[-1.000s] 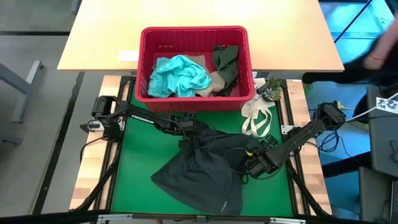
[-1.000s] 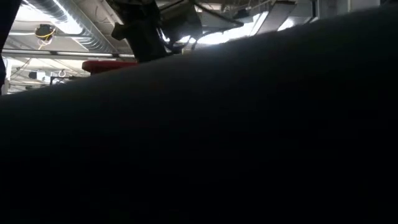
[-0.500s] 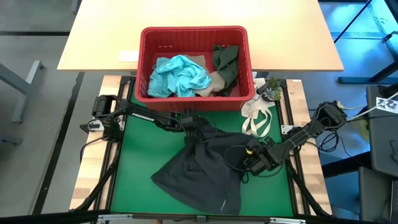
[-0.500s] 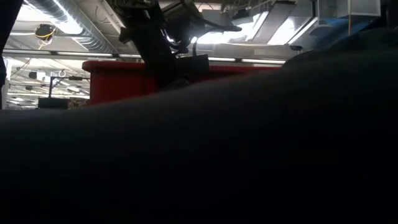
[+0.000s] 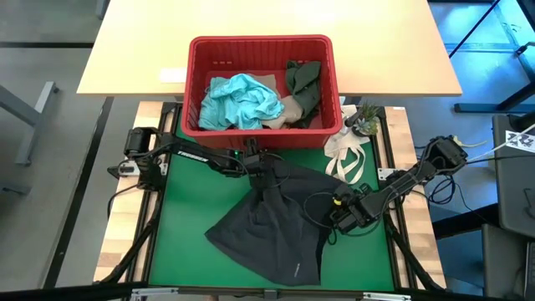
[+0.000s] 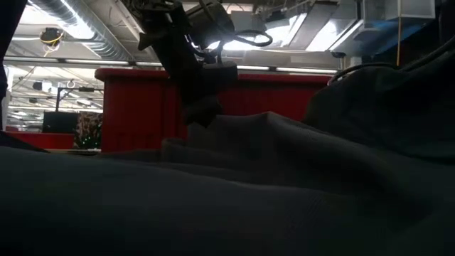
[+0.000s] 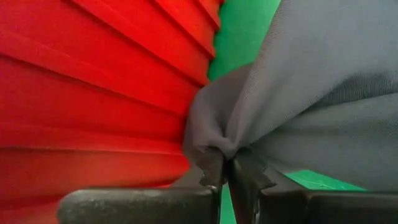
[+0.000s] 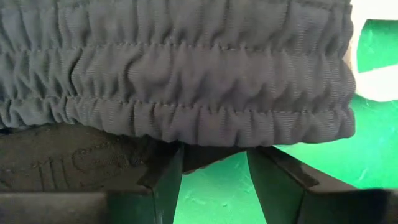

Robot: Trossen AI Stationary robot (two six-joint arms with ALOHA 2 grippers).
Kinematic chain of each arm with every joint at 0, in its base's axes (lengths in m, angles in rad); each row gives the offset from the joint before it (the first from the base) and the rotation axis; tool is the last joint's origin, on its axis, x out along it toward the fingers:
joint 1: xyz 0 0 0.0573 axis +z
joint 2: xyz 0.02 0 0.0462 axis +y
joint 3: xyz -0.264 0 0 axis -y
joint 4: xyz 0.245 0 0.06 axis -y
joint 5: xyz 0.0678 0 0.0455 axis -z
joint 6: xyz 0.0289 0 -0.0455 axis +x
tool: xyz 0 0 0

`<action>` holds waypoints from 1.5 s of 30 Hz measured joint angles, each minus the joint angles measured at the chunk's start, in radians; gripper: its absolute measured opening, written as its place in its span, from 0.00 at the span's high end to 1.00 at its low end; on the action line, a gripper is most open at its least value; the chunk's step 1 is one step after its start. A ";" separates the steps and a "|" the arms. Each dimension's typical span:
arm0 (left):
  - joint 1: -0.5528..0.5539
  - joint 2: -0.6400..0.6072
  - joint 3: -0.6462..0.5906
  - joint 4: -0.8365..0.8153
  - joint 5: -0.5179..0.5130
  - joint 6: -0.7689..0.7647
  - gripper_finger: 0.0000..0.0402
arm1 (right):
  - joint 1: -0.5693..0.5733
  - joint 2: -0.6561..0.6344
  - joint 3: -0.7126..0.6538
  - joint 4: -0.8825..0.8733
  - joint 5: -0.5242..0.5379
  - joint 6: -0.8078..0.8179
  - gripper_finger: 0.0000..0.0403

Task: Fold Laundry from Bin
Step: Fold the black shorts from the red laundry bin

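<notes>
Your left gripper (image 7: 227,163) is clamped on the dark garment (image 5: 272,230) beside the red bin (image 5: 261,134), while your right gripper (image 8: 214,165) waits with fingers apart at its elastic waistband, the cloth's length trailing toward the table's near edge.

The high camera looks straight down on the green-matted bench (image 5: 180,226), with the rectangular red plastic bin (image 5: 261,134) at upper centre. The low camera sits at bench height, nearly buried in the dark grey cloth garment (image 6: 234,199), facing the bin's wall. Both wrist cameras press close against that same garment.
</notes>
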 joint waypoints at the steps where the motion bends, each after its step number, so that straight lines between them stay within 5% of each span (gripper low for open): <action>1: 0.000 0.000 0.000 0.003 0.000 0.000 0.96 | 0.000 0.000 0.000 -0.001 -0.002 0.000 0.55; 10: -0.018 -0.001 0.000 0.037 0.157 -0.059 0.85 | 0.001 -0.012 0.027 -0.035 -0.013 -0.005 0.55; 17: -0.059 -0.007 0.000 0.031 0.191 -0.087 0.67 | 0.002 -0.023 0.159 -0.252 -0.016 -0.055 0.55; 25: -0.110 -0.082 0.000 -0.003 0.197 -0.088 0.52 | 0.002 -0.024 0.259 -0.285 0.006 -0.083 0.55; 31: -0.140 -0.178 0.000 -0.106 0.255 -0.150 0.51 | 0.002 -0.024 0.320 -0.343 0.010 -0.085 0.55; 39: -0.155 -0.199 0.000 -0.282 0.628 -0.354 0.55 | 0.064 -0.025 0.349 -0.292 0.050 -0.082 0.55; 45: -0.183 -0.162 0.000 -0.274 0.656 -0.425 0.59 | 0.146 -0.015 0.342 -0.102 0.178 -0.081 0.55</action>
